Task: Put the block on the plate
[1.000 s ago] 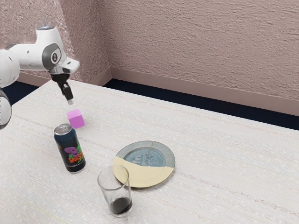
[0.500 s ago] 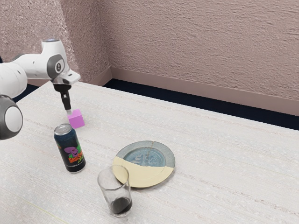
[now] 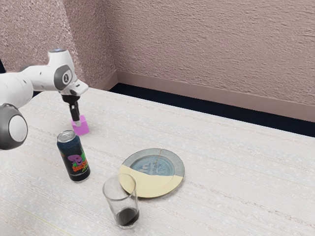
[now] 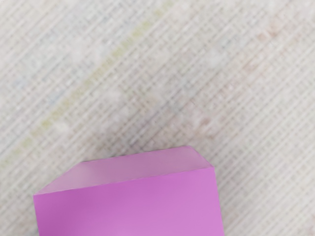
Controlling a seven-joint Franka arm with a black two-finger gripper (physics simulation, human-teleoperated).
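Centrally in the legend stands the pink block (image 3: 83, 129), resting on the pale tabletop (image 3: 221, 162) directly at the lower end of the gripper (image 3: 77, 123). Clock directions refer to the exterior view, twelve o'clock being its upper edge. The arm (image 3: 39, 78) enters from nine o'clock; its hand points down, and the tips of the jaws overlap the block's eleven o'clock portion. Whether the jaws stand wide or narrow, or grip the block, cannot be told. In the wrist view, the block lies close beneath the hand, two of its faces visible against the tabletop's woven-looking grain. The two-toned plate (image 3: 147, 186) lies well apart from the block, which sits at the plate's ten o'clock. An upright dark can (image 3: 76, 160) stands near the block, at its six o'clock. A clear glass (image 3: 112, 199), dark at its base, overlaps the plate's rim between seven and eight o'clock.
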